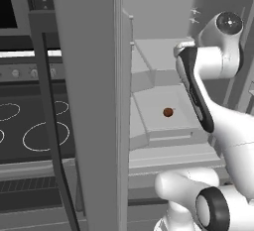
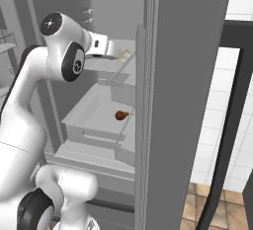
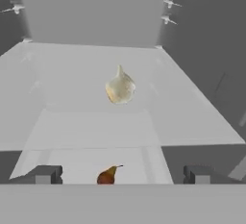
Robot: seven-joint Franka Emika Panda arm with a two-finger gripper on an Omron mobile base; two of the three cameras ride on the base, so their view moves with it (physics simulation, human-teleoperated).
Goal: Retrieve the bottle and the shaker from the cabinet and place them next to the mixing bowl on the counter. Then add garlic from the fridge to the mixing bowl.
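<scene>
Gripper (image 3: 120,175) spread wide and empty inside the open fridge (image 1: 89,101), lined up on the garlic (image 3: 119,86).

Judging by where the hand is, the step in hand is the last one, fetching garlic for the mixing bowl; the next move calls for a straight advance along the shelf until the bulb sits between the fingertips (image 3: 44,174), then a gentle close (the bulb is round and could roll or squirt out of a hard pinch). Fridge first: its door stands open and the arm reaches into the pale interior. On the upper shelf (image 3: 86,74), ahead of the gripper and well apart from it, the pale garlic rests alone, centred between the jaws. Below the gripper, an open drawer (image 1: 158,107) holds a small reddish-brown fruit (image 1: 167,112), pear-like in the hand view, lying under the jaws and not the target.
</scene>
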